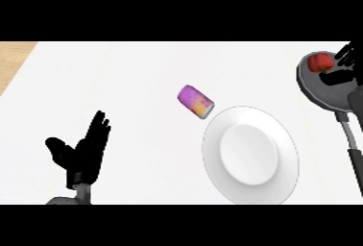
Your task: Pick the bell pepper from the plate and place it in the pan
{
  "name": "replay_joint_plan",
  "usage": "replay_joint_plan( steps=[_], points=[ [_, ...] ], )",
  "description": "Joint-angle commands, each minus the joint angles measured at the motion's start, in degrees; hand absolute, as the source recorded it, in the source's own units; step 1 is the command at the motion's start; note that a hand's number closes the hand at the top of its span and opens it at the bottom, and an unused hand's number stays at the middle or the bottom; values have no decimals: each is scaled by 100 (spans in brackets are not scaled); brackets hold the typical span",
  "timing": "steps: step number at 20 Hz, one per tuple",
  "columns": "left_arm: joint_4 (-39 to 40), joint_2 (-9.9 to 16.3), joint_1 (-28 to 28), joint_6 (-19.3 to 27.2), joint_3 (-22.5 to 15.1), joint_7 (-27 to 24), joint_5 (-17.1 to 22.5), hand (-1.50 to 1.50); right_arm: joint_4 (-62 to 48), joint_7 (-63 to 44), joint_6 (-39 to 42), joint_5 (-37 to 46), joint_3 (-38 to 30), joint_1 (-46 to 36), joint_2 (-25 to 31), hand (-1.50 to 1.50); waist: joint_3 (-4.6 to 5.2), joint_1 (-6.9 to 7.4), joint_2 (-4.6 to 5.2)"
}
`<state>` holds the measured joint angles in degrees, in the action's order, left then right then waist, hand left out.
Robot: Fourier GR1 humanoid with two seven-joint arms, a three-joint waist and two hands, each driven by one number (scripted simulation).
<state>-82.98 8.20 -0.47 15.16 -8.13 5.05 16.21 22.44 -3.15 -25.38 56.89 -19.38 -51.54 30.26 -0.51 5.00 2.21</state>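
At the upper right edge of the head view, the robot's right hand [345,62] reaches over a dark grey pan [319,93]. Its black fingers [349,54] spread above and beside a red bell pepper [320,61], which sits inside the pan near its far rim. Some fingers show just above the pepper and others lie just below it, against the pan's floor. Whether they actually touch the pepper cannot be told, and the hand runs partly out of the picture, so its grasp is unclear. The grey forearm comes down along the right edge, partly covering the pan's right side but not its long handle [350,153], which points toward the lower edge of the view.

Left of the pan, near the centre right of the white counter [106,81], lies a round white plate [249,154] with nothing on it. Just beside the plate's upper left rim rests a small purple can [195,101] lying on its side, with an orange patch at its lower end.

Well apart from all this, at the lower left, the left hand [81,153] rests open with fingers pointing up and thumb spread to the side, holding nothing. A strip of wooden surface [13,60] shows in the upper left corner, beyond the counter's edge.
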Motion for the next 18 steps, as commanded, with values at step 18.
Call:
replay_joint_plan(
  steps=[18],
  points=[
    [148, -152, 106, 26, -31, 60, 7, 0, -811, 2521, 1405, -2735, -2483, -399, 319, -150, -10, -94, 22]
  ],
)
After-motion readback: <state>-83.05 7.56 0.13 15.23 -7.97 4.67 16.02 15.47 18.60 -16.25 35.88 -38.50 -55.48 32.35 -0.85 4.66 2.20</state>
